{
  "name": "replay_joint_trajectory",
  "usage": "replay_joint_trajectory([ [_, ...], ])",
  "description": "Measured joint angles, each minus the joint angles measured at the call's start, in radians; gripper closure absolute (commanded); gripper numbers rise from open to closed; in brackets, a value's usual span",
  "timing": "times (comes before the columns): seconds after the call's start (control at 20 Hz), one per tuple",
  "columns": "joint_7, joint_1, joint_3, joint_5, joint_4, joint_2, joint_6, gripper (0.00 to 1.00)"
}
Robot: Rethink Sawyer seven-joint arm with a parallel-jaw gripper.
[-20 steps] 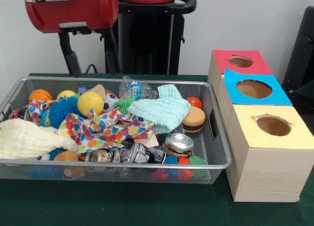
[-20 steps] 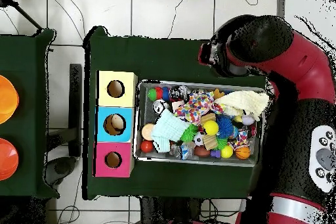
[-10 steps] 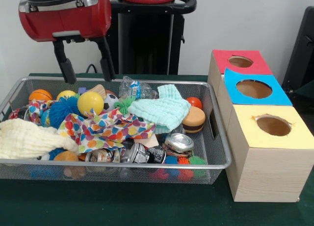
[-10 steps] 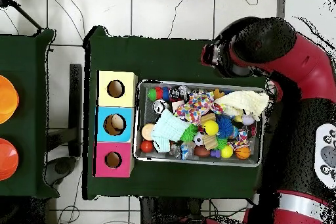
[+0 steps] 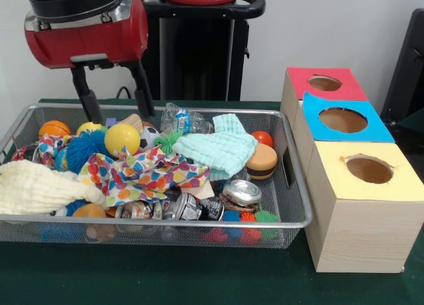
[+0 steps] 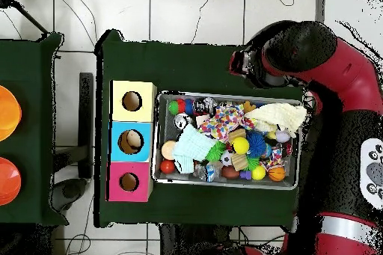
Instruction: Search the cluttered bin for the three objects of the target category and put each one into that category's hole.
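A: Report the large items first.

B: The bench (image 5: 199,288) carries the wire bin (image 5: 291,185), with three boxes at its 3 o'clock side in the front view: the red box (image 5: 295,86), the blue box (image 5: 381,129) and the yellow box (image 5: 404,185), one hole in each top. The gripper (image 5: 114,103) hangs high by the bin's near side, left of centre; its jaws stand spread, with nothing between them.

A: Where are the target objects?

B: The category is not stated. All candidates lie in the bin: the yellow ball (image 5: 122,138), the mint cloth (image 5: 222,149), the dotted cloth (image 5: 142,174) and the crushed can (image 5: 242,192).

A: State the risk.

B: Probable fault: on descent a jaw snags a cloth and drags neighbours, or the ball rolls off because it sits loose on the clutter.

A: What has changed against the earlier frames?

B: The gripper has come lower; its tips are still well above the bin's rim. The bin contents are unmoved.
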State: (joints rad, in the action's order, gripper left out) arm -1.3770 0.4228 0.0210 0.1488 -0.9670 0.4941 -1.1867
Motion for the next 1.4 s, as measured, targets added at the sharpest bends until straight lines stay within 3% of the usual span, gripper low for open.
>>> replay_joint_trajectory([
  [1.4, 0.000, 0.032, 0.089, -0.044, 0.000, -0.036, 0.031, 0.00],
])
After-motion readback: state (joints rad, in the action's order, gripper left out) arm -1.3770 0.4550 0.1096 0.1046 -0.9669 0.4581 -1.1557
